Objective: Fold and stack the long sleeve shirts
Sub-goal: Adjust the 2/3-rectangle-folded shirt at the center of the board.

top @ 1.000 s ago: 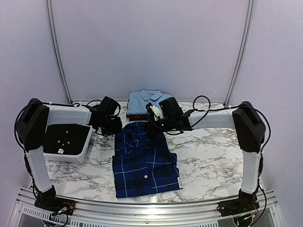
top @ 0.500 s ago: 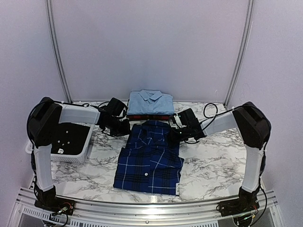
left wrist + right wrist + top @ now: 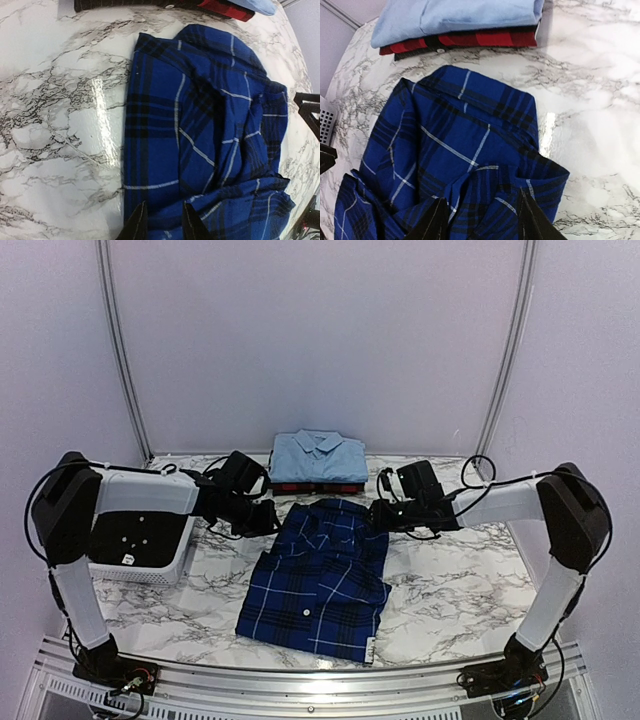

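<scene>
Standing at the rig, noted things from the left of the overhead frame across. White basket point(image 3: 150, 572) sat at mid-left on the marble table point(image 3: 460, 580), with the left arm reaching over its far side toward the centre.

Left gripper point(image 3: 264, 520) was left of centre, at the upper left corner of the navy plaid shirt point(image 3: 320, 585). In the left wrist view its fingers point(image 3: 139, 224) showed at the bottom edge of the frame, drawn near each other with nothing clamped between them and the blue plaid cloth lying below.

Navy plaid shirt lay folded in the centre of the overhead frame, flat on the marble and turned at a slant. Its collar end pointed to the top of the frame and its hem to the lower centre. Upper part was rumpled and bunched, lower part smoother.

Light blue shirt point(image 3: 318, 454) sat at upper centre, folded, collar showing, stacked on the red-and-black plaid shirt point(image 3: 316, 486). Only an edge of the red one showed beneath. A narrow strip of marble lay between this stack and the navy collar.

Right gripper point(image 3: 380, 514) was right of centre, at the upper right corner of the navy plaid shirt. In the right wrist view its fingertips point(image 3: 529, 216) stood well apart, a bunched fold lying loose between them. Could not tell whether either touched the cloth.
</scene>
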Controlling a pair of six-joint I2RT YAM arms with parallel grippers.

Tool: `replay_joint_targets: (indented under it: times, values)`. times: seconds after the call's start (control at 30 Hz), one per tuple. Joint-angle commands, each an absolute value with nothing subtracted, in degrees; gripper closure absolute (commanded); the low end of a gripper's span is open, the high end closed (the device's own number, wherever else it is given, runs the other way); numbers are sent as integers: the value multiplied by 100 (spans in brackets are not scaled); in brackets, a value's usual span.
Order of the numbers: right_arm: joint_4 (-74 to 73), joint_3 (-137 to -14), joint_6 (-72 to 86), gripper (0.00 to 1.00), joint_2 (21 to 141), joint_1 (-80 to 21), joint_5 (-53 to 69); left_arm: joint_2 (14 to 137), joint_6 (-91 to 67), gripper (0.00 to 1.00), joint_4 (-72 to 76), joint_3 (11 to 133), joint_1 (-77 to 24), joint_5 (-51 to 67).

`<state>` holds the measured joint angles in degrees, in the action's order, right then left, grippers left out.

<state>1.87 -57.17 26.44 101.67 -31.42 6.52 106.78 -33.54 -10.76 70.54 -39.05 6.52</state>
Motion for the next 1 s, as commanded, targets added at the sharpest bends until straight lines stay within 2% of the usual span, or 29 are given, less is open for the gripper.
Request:
replay_joint_targets:
  times: [0.0,0.3,0.43,0.63,0.8,0.97]
  values:
    - [311,-5542,2616,57,9768,-3059,827,10035,-3201,74,-1086,6777,-4159,559]
    - [262,-5735,2599,65,10385,-2949,983,9688,-3009,74,-1214,6329,-4869,1177]
    - [432,-5763,2532,65,10756,-2475,1112,9642,-2815,75,-1226,6025,-5134,1558]
    - [33,-6662,2183,64,11514,-2162,1367,9976,-2767,76,-1202,6028,-5591,1773]
    - [-361,-6405,2068,58,10618,-2389,1086,10065,-3093,76,-941,6020,-5801,1513]
    - [-853,-5691,1957,51,9364,-3096,589,10204,-3455,76,-627,5960,-6007,1255]
